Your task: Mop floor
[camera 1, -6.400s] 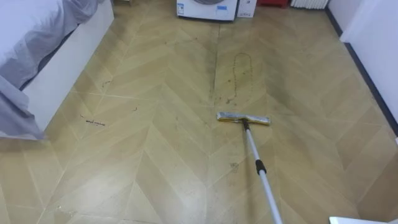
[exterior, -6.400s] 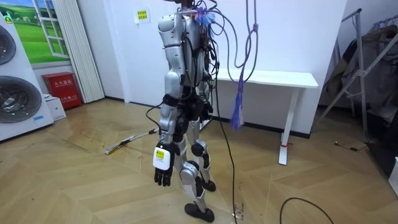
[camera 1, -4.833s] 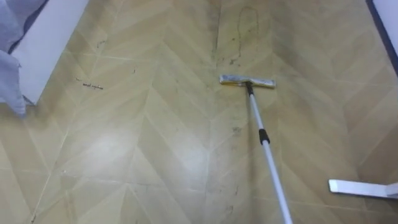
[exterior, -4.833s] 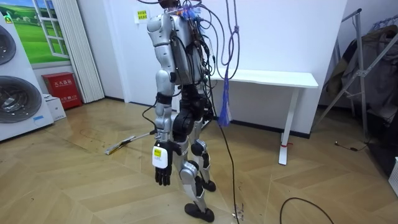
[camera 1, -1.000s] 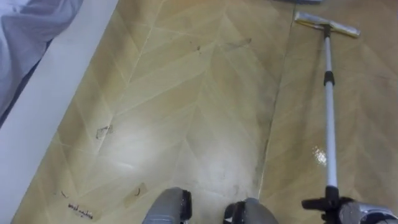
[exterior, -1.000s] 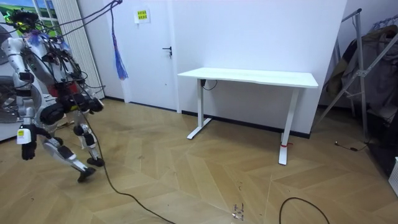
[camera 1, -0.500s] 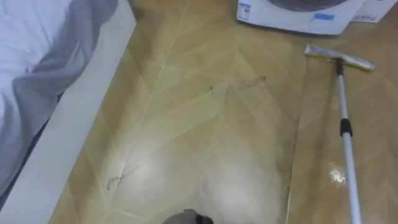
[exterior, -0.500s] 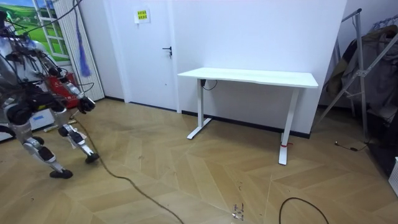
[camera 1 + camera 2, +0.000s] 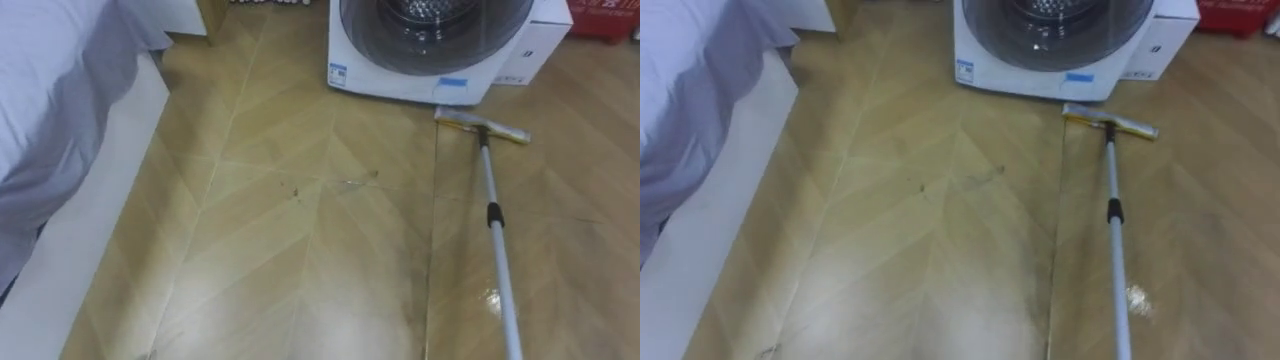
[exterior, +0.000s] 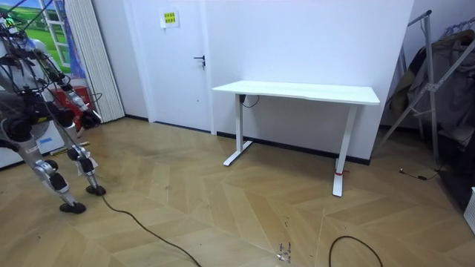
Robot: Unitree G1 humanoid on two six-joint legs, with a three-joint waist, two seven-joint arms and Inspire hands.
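The bed (image 9: 60,130) lies along the left under its grey sheet. The camera has tipped up since half a second ago, so the washing machine (image 9: 430,60) now shows its drum door. The mop's head rests on the floor (image 9: 300,260) at right, just before the machine's right corner, as before. In the room view a robot hand (image 10: 90,116) shows beside the curtain (image 10: 93,59); whether it is open or gripping anything cannot be told.

you've got the mop (image 9: 497,250) running up the right side of the eye view, its head (image 9: 482,123) lying just in front of the washing machine (image 9: 430,50) at top centre. the bed (image 9: 60,150) runs down the left edge. in the room view the robot's at the far left, and the desk (image 10: 297,93) is mid-frame by the back wall, well apart from it.
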